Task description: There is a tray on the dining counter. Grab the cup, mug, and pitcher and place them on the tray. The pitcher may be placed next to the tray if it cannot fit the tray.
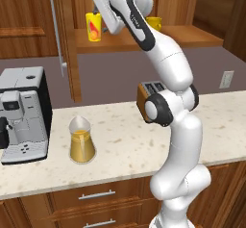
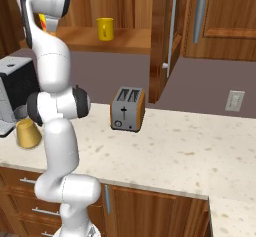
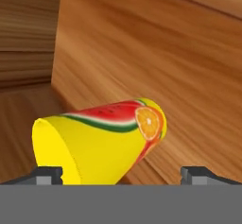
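Observation:
The cup [image 1: 94, 27], a tall yellow tumbler with a watermelon and orange print, stands on a high wooden shelf [image 1: 192, 35]. In the hand view the cup [image 3: 104, 142] appears rolled on its side and lies close between my fingertips [image 3: 47, 175]. My gripper [image 3: 123, 176] is open, with a finger on each side of the cup and not touching it. The mug [image 2: 105, 29] sits further right on the same shelf. The pitcher [image 1: 81, 140], with orange liquid in it, stands on the beige counter below. The tray and the dining counter are out of view.
A coffee machine [image 1: 21, 114] stands at the counter's left and a toaster [image 2: 127, 108] behind my arm. A tall wooden cabinet door with a metal handle [image 1: 56, 25] borders the shelf on the left. Wooden walls [image 3: 156, 43] close in the shelf behind the cup.

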